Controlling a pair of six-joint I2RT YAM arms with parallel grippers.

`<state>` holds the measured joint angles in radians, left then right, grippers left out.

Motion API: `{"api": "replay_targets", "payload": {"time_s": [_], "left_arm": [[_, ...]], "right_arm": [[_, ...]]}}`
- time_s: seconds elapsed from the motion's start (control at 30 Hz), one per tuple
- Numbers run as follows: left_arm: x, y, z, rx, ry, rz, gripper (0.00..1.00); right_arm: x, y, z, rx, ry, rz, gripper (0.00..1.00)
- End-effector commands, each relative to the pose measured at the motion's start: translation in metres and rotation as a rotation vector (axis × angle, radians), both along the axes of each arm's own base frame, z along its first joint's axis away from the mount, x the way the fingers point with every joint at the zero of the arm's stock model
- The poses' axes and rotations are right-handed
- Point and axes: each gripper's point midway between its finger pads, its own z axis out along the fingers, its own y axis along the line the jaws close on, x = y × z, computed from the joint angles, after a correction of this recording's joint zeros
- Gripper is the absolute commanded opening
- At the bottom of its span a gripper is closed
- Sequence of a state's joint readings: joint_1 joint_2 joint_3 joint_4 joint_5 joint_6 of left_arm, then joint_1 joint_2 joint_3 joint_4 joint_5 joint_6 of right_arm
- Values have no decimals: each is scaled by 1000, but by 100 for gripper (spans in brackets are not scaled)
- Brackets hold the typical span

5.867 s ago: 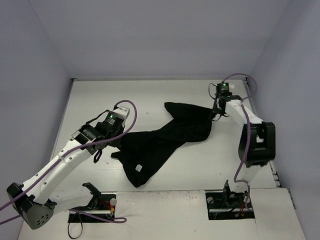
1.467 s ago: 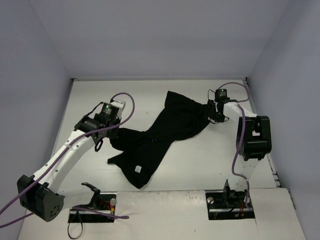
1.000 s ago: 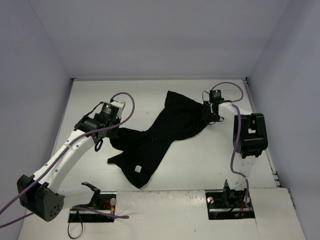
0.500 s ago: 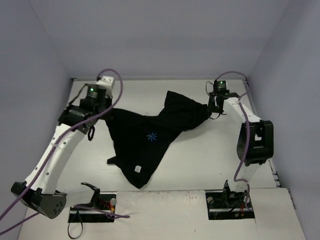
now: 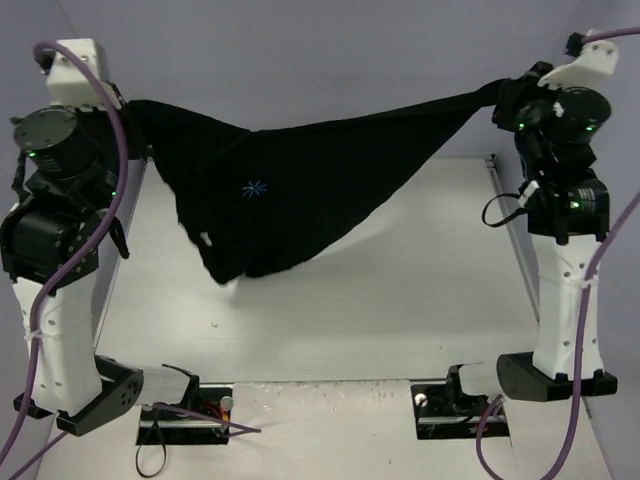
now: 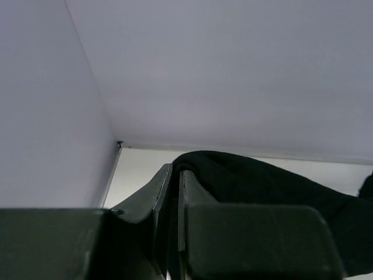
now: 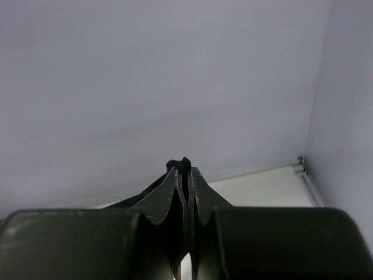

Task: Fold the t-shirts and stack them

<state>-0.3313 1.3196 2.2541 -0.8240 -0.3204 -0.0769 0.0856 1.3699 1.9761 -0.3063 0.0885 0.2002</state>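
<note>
The black t-shirt hangs in the air, stretched between both raised arms, with a tiny blue mark on its left half. Its lower part droops at the left above the table. My left gripper is shut on the shirt's left end; in the left wrist view the cloth drapes over the closed jaws of the left gripper. My right gripper is shut on the right end; in the right wrist view a small bunch of cloth pokes out above the tips of the right gripper.
The white table lies below, walled by pale panels at the back and both sides. Both arm bases stand at the near edge, with purple cables along the arms.
</note>
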Motion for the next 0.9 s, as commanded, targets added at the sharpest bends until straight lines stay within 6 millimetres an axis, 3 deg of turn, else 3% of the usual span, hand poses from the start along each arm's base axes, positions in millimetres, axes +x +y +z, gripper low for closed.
{"api": "replay_targets", "payload": {"time_s": [0.0, 0.23, 0.53, 0.73, 0.87], "left_arm": [[-41, 21, 69, -11, -225, 29, 0], [-109, 23, 116, 5, -437, -84, 0], [-175, 24, 131, 0, -560, -186, 0], [-203, 24, 144, 2, -631, -230, 0], [-206, 21, 151, -3, -653, -246, 0]], "right_arm": [[-30, -19, 49, -34, -124, -78, 0], [-99, -25, 97, -37, -274, -83, 0], [-182, -34, 130, -50, -418, -106, 0], [-213, -41, 143, -53, -476, -135, 0], [-221, -41, 151, -47, -503, -134, 0]]}}
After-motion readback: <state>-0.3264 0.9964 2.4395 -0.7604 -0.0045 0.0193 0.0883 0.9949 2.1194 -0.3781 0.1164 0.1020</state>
